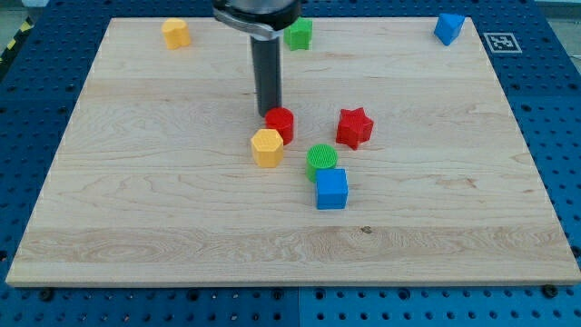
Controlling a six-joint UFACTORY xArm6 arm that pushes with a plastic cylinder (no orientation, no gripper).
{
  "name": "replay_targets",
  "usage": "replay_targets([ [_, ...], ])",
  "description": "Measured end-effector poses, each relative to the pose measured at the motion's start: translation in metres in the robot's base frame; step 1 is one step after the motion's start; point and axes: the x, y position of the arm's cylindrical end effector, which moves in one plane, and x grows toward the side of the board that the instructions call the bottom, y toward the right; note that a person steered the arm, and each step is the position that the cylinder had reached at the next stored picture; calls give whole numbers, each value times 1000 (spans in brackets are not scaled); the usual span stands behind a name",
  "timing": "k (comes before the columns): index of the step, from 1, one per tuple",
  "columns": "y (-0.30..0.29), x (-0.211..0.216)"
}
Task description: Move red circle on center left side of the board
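The red circle (280,123) stands near the board's middle. My tip (269,113) is right at its upper left edge, touching or almost touching it. A yellow hexagon block (267,147) sits just below and left of the red circle, against it. A red star (355,127) lies to the red circle's right, apart from it.
A green circle (321,160) and a blue cube (331,189) sit below right of the red circle, close together. A yellow block (176,33) is at top left, a green block (299,34) at top centre, a blue block (448,28) at top right. The wooden board (136,209) lies on a blue pegboard table.
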Motion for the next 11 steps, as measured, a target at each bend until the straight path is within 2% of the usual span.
replay_targets([
  [2,43,7],
  [3,45,32],
  [4,34,35],
  [5,-14,32],
  [8,-63,32],
  [10,-115,3],
  [11,-141,3],
])
